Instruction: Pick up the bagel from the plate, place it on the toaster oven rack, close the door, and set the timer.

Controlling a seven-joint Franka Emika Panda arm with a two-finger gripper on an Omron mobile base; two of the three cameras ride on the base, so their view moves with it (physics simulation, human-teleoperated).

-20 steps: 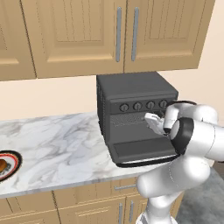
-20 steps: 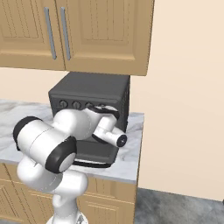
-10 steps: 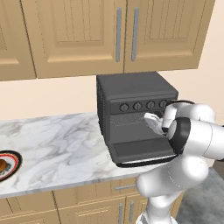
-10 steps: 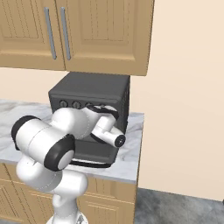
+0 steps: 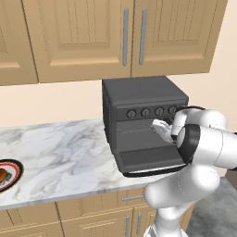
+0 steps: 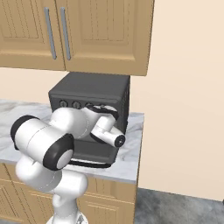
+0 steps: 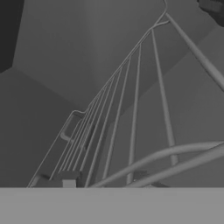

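The arm reaches into the open toaster oven (image 5: 144, 121) at the surface's right end, its pincer's spread hidden, wire rack (image 7: 131, 127) close ahead; the bagel (image 5: 2, 175) waits on the plate (image 5: 14, 176) at the far left edge.

Marble tabletop (image 5: 65, 148) with toaster oven and plate on it
White-grey veined tabletop over wood base cabinets; dark grey toaster oven (image 5: 143, 104) sits toward its right end, door (image 5: 150, 159) dropped open over the front edge. Plate (image 5: 14, 172) lies at far left near the front edge, well apart from the oven, bagel (image 5: 2, 175) on it
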